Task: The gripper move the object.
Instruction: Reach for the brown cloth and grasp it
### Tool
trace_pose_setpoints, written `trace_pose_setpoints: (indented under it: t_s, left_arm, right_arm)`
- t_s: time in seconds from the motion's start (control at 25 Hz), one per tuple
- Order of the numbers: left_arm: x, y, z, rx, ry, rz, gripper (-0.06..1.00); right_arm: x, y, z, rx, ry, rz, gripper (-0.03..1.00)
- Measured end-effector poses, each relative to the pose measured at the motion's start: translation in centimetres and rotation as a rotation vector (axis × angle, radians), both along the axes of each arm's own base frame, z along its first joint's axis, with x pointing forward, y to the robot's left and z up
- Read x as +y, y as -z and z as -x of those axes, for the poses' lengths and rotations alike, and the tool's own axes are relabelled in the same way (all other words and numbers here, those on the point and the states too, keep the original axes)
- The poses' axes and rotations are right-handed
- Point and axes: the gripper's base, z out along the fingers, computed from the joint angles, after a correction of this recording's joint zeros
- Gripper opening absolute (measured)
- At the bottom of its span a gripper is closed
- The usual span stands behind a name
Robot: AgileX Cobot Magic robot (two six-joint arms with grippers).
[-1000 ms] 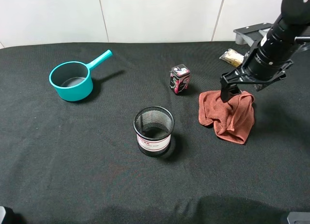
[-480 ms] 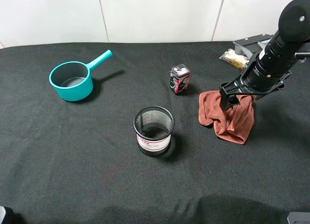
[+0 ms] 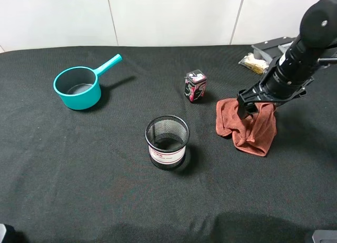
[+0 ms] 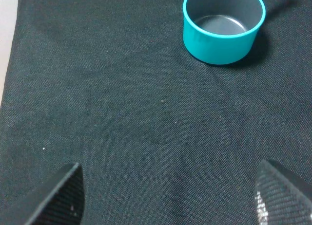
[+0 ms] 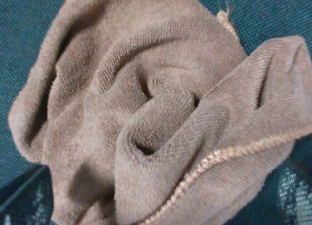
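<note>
Lying crumpled at the right of the black tabletop [image 3: 105, 190], the rust-red cloth [image 3: 254, 131] sits between the spread, unclenched fingers of the right end effector [image 3: 249, 107], while the left end effector [image 4: 170, 196] hangs released.

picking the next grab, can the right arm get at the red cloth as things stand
Probably yes: the right gripper hangs directly over the cloth, fingers open, and nothing sits between them.

A teal saucepan [image 3: 77, 88], mesh pen holder [image 3: 167, 142] and small carton [image 3: 195, 86] stand apart on a black table [image 3: 105, 190].
</note>
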Motion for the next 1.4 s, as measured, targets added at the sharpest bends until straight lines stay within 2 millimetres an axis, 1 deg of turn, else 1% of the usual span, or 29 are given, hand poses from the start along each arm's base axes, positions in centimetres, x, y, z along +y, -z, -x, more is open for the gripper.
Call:
trace_pose_setpoints:
  t_s: [0.24, 0.56, 0.88, 1.12, 1.4]
  left_arm:
    - [0.0, 0.0, 0.0, 0.0, 0.0, 0.0, 0.71]
    - [0.0, 0.0, 0.0, 0.0, 0.0, 0.0, 0.71]
    - [0.0, 0.0, 0.0, 0.0, 0.0, 0.0, 0.71]
    - [0.0, 0.0, 0.0, 0.0, 0.0, 0.0, 0.71]
    - [0.0, 0.0, 0.0, 0.0, 0.0, 0.0, 0.71]
  right_arm:
    - [0.1, 0.7, -0.3, -0.001, 0.0, 0.0, 0.69]
    - [0.2, 2.4, -0.4, 0.053, 0.004, 0.013, 0.69]
    - [0.2, 2.5, -0.6, 0.035, 0.004, 0.007, 0.69]
    - [0.3, 3.7, -0.6, 0.07, 0.008, 0.015, 0.69]
    - [0.3, 3.9, -0.6, 0.074, 0.01, 0.014, 0.69]
